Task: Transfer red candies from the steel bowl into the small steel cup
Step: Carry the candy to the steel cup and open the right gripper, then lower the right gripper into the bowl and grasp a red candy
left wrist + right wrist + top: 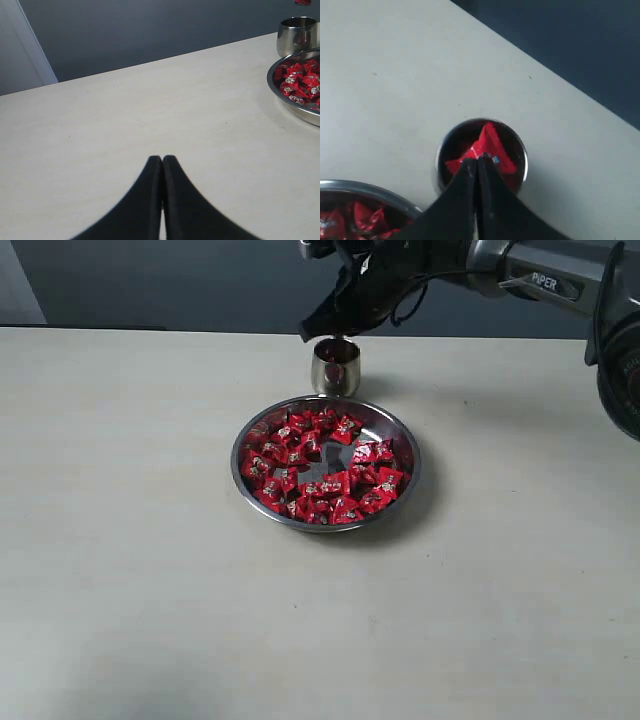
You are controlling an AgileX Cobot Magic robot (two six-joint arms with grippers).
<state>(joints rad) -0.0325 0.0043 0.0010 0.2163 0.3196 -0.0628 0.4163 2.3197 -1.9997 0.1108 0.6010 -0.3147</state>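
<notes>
The steel bowl (408, 445) sits mid-table, filled with many red candies (320, 468). Just behind it stands the small steel cup (335, 377). My right gripper (337, 333) hangs directly above the cup's mouth, shut on one red candy (491, 141) pinched at its tips. In the right wrist view the cup (522, 150) lies right under that candy. My left gripper (162, 159) hangs high over bare table, shut and empty, far from the bowl (299, 112) and the cup (295, 37). The held candy (302, 2) shows above the cup there.
The pale tabletop (120, 540) stretches wide around the bowl. A dark wall runs behind the table's far edge (150, 330). The right arm (540, 280) reaches in from the upper right.
</notes>
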